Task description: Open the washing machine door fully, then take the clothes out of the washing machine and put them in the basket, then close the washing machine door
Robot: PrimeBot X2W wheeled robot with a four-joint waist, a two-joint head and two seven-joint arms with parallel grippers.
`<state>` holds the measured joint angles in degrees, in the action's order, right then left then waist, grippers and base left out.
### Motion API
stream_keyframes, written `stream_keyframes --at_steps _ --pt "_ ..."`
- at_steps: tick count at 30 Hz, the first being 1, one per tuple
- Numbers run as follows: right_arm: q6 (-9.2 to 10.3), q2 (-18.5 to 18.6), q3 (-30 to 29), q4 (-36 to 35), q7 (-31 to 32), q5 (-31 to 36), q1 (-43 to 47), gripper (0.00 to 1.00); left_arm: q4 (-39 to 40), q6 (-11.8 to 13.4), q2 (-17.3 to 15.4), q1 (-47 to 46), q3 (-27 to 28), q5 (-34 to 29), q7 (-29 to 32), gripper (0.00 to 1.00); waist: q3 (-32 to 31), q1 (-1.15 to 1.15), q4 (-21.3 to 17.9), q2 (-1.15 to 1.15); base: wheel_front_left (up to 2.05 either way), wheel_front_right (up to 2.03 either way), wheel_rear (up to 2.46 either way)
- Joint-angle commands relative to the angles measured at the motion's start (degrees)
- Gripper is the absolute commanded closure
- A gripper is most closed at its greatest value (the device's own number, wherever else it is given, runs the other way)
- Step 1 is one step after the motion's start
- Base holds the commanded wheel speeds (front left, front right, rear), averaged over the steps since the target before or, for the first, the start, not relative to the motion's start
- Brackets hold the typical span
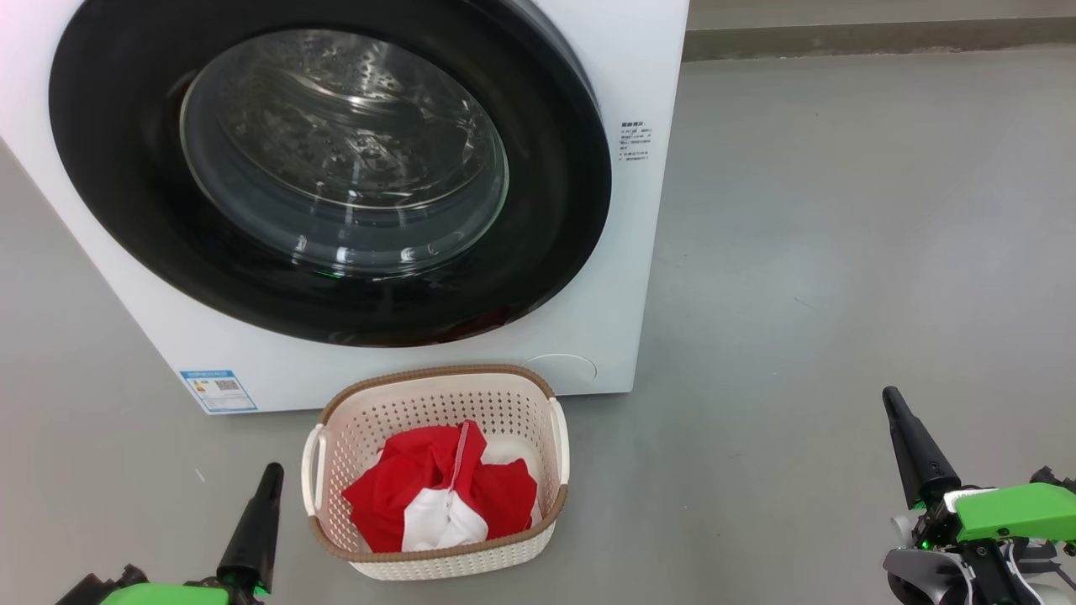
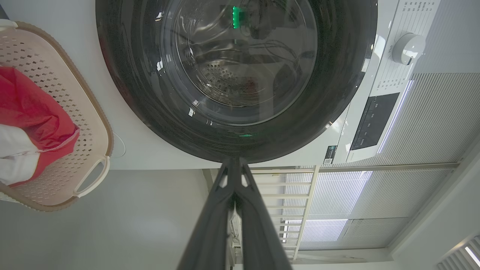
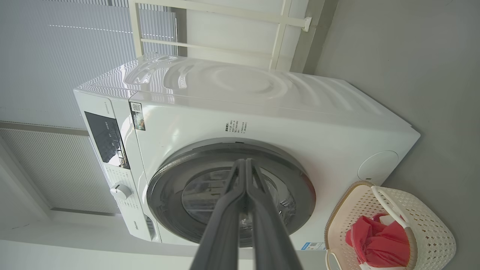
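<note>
lying in basket: clothes | washing machine door shut | left fingers pressed together | right fingers pressed together

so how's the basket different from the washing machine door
The washing machine door is round and glossy black with a clear glass window; the basket is a cream, perforated rounded rectangle with a brown rim. The door is clearly wider than the basket. The door stands shut and upright; the basket sits open-topped in front of it, holding the red and white clothes.
</note>
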<state>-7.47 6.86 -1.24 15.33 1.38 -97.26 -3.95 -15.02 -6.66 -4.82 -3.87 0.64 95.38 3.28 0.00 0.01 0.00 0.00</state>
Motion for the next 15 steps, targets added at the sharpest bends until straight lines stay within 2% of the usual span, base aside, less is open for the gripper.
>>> stream_keyframes --at_steps 1,15 --pt "-0.02 0.52 0.77 -1.4 0.26 -0.1 -2.35 1.0 1.16 -0.57 -0.82 -2.46 2.19 -0.05 0.23 1.0 0.0 0.0 0.0 0.0 0.0 0.0 0.0" --pt "-0.02 0.39 0.6 -1.38 0.4 0.05 -2.36 1.0 1.16 -0.56 -0.71 -2.47 2.34 -0.18 0.35 1.0 0.0 0.0 0.0 0.0 0.0 0.0 0.0"
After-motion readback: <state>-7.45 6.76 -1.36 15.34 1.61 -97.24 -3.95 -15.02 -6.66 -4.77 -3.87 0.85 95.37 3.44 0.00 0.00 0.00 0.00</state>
